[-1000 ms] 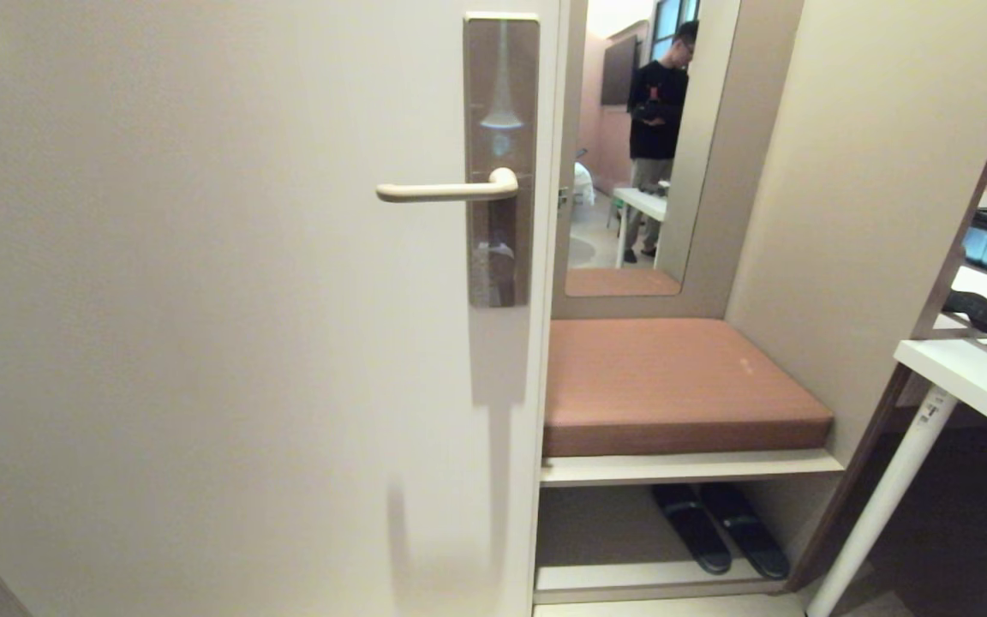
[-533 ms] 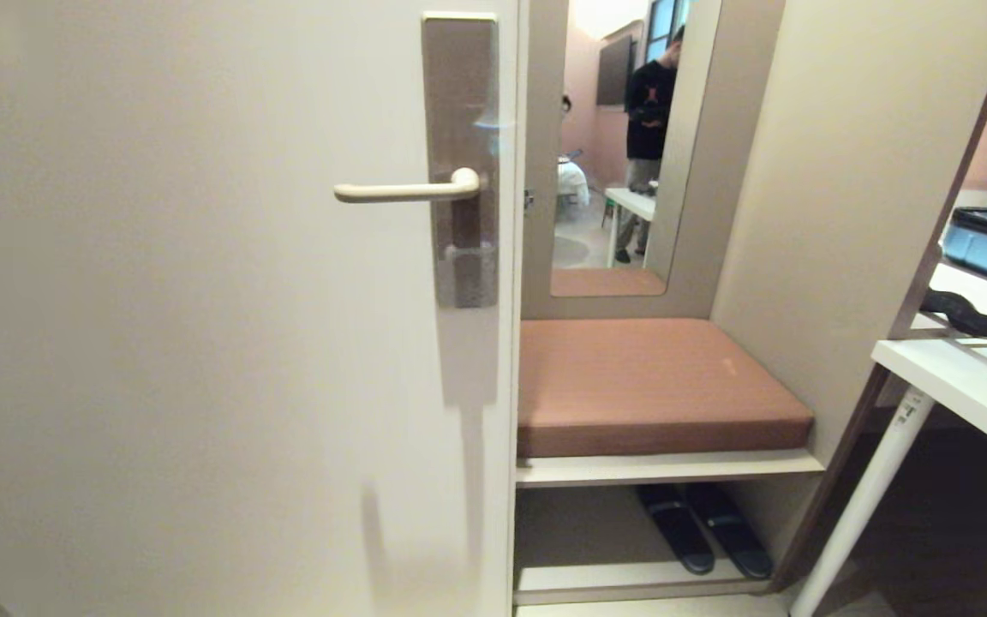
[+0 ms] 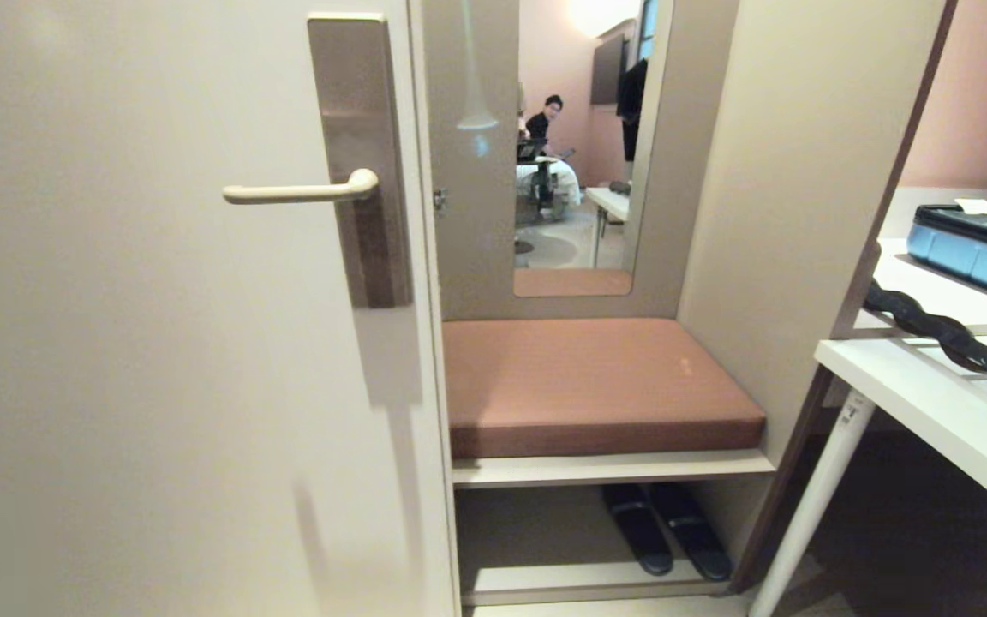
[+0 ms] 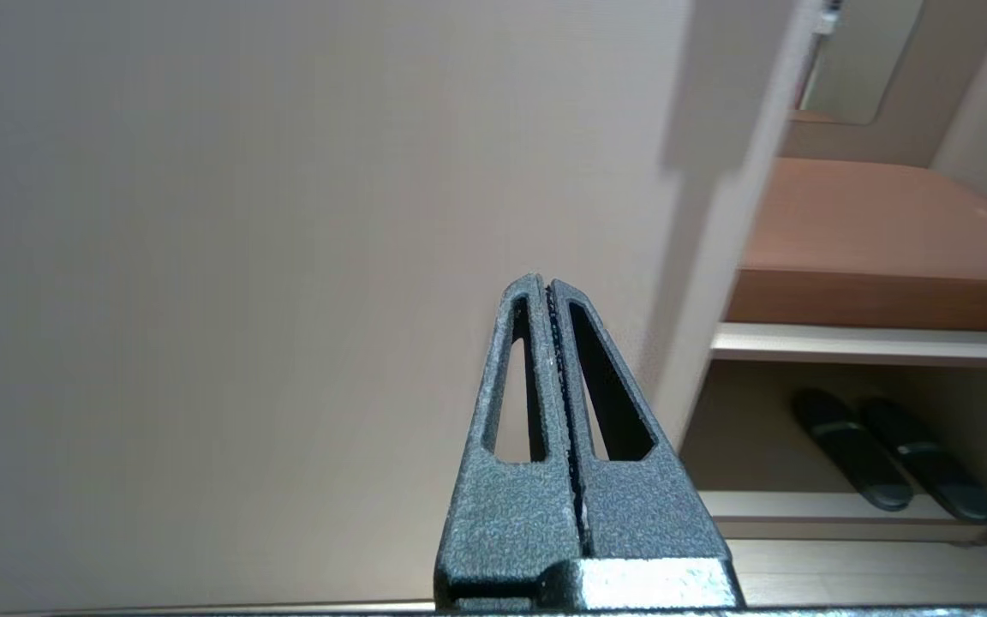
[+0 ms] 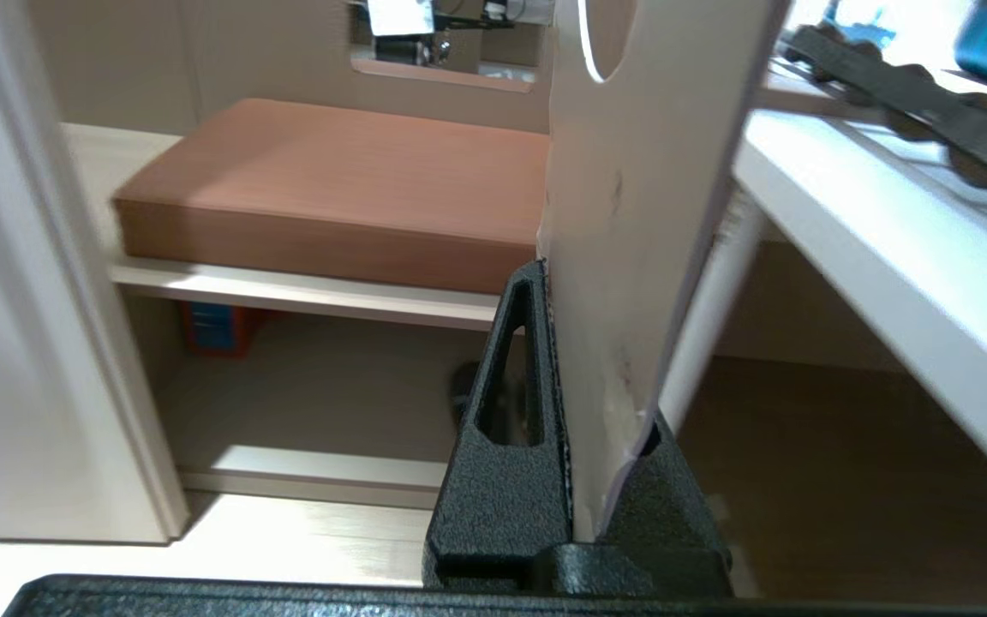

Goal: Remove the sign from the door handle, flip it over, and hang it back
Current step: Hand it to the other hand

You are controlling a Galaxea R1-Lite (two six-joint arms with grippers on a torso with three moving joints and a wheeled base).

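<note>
We hold the sign (image 5: pixel 631 214) pinched by its lower end in our right tool (image 5: pixel 583 480), pale face toward the wrist camera, oval hole at its far end. Our left tool (image 4: pixel 549 300) is closed on nothing, facing the cream door (image 3: pixel 116 386). In the head view the door handle (image 3: pixel 296 193) sits bare at ten o'clock, neither arm showing. The risk: the hole misses the lever's curved tip, or the thin card twists and slips from so shallow a pinch.

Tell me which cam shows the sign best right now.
Right wrist view: the sign stands clamped in the right hand, pale face and hole visible. Head and left wrist views show none of it; the door handle is bare.
</note>
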